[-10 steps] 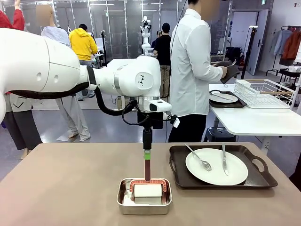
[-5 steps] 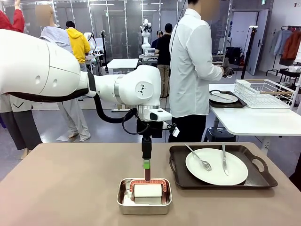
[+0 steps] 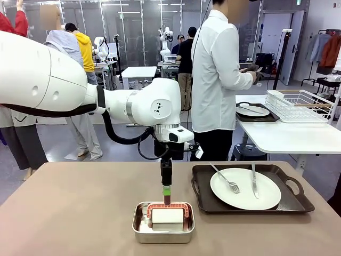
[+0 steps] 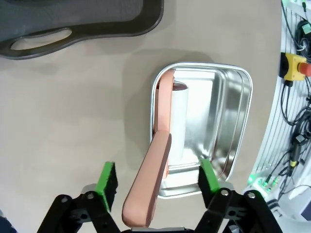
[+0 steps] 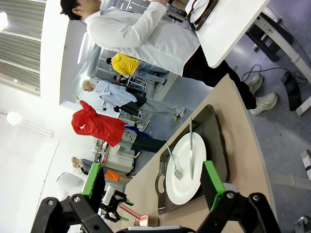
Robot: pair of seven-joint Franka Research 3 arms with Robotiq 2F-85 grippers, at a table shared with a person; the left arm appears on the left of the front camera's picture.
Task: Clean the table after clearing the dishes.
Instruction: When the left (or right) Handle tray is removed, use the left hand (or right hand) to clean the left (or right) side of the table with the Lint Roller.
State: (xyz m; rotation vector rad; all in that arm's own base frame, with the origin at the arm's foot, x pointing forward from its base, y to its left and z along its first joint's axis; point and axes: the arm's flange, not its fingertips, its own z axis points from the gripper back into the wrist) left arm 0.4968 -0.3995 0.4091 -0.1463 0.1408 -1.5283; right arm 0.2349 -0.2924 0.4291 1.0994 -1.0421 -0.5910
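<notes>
Left claw (image 4: 156, 170) hung directly over the steel pan (image 4: 233, 126), near the front middle of the taupe surface (image 3: 74, 213). Its green pads (image 4: 109, 177) stood apart, one on each side of the roller's red handle (image 4: 148, 194), and neither touched it. Nothing was gripped.

Right claw (image 5: 151, 170) was also apart and empty, held off to the side and looking across at the dishes.

Pan contents: one roller, with its white roll (image 4: 180, 121) lying flat on the pan floor and the handle rising at a slant towards my left claw. I saw no liquid.

Handling, my judgement:
- The roller looked light, with a stiff, smooth handle.
- I would close on the mid-length of the handle, square to its flat sides, so it cannot twist.
- The pan is loose and may shift as the roller lifts out.

Dishes not yet cleared: a white plate (image 3: 245, 194) with a fork (image 3: 226, 178) and knife (image 3: 254, 181) sat on a dark tray (image 3: 290, 205) to the right of the pan.
- The plate is breakable and the cutlery can slide.
- The tray's end handles are the safest hold.

A second tray (image 3: 266, 118) sat on the white surface (image 3: 287, 136) beside a wire rack (image 3: 298, 104), where a person (image 3: 218, 74) stood.
</notes>
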